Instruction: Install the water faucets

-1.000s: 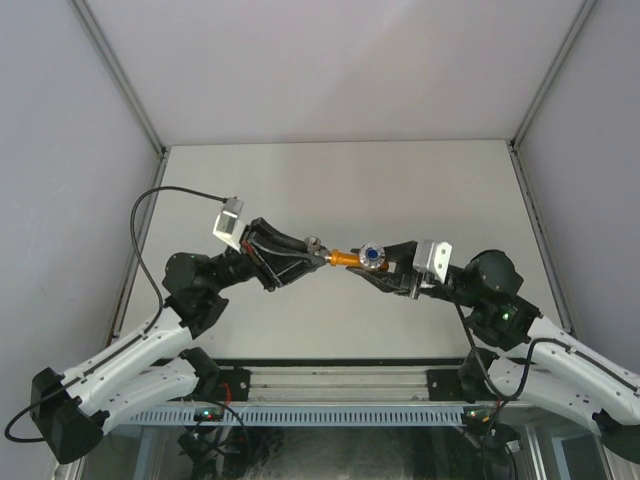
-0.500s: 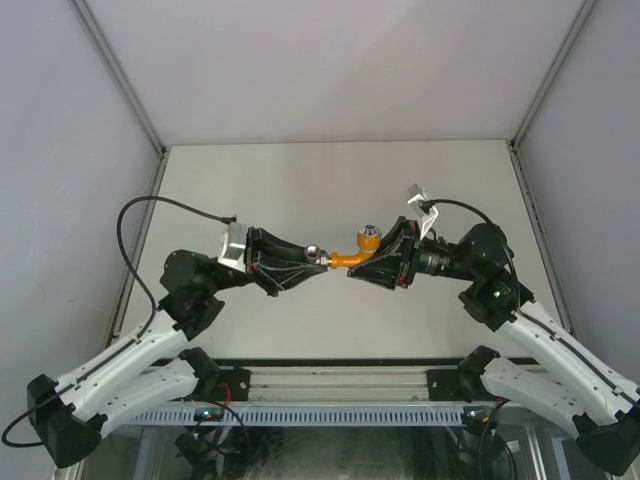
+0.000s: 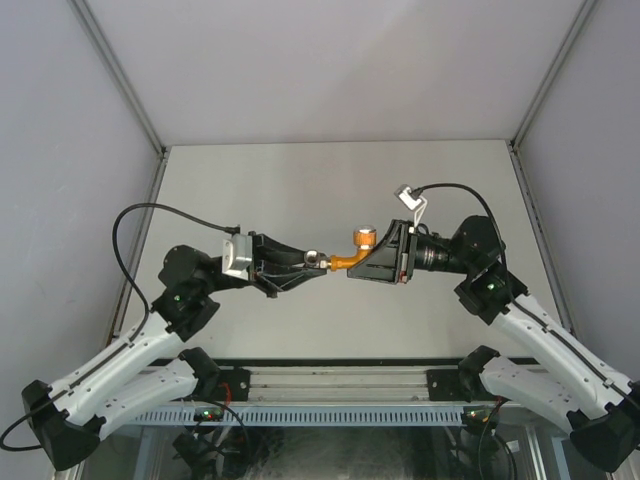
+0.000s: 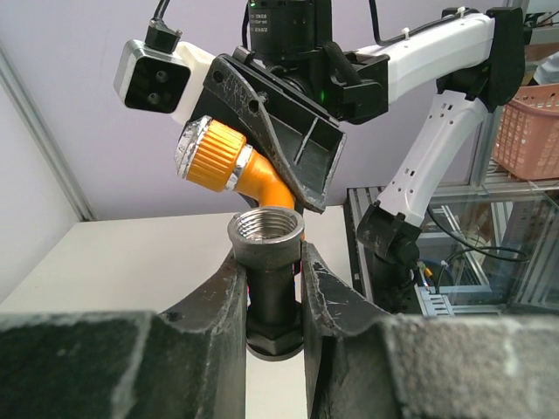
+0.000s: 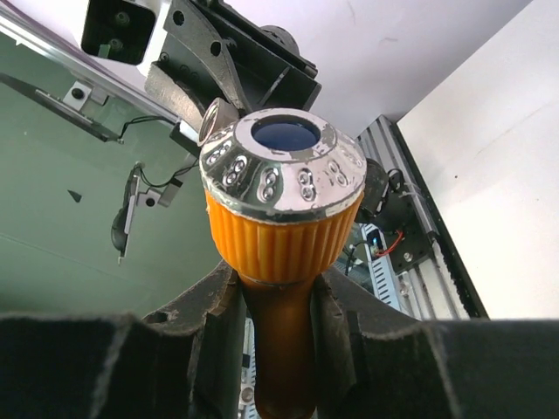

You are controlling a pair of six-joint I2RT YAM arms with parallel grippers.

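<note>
The orange tap body [image 3: 352, 254] with a ribbed orange knob and chrome cap [image 5: 281, 179] is held in my right gripper [image 3: 372, 262], whose jaws are shut on its stem. My left gripper [image 3: 300, 264] is shut on the grey metal threaded fitting [image 4: 266, 262], open end facing up. The two parts meet in mid-air above the table's middle; in the left wrist view the orange spout [image 4: 262, 188] touches the fitting's side. In the right wrist view the fitting [image 5: 212, 118] shows just behind the chrome cap.
The grey table [image 3: 330, 185] is walled at the back and both sides. A metal rail [image 3: 330, 385] runs along the near edge between the arm bases. An orange basket [image 4: 528, 131] stands off the table in the left wrist view.
My right wrist has rotated, turning the tap so its knob swings up and left. My left gripper has rolled slightly and stays on the fitting. The joint stays at the same spot.
</note>
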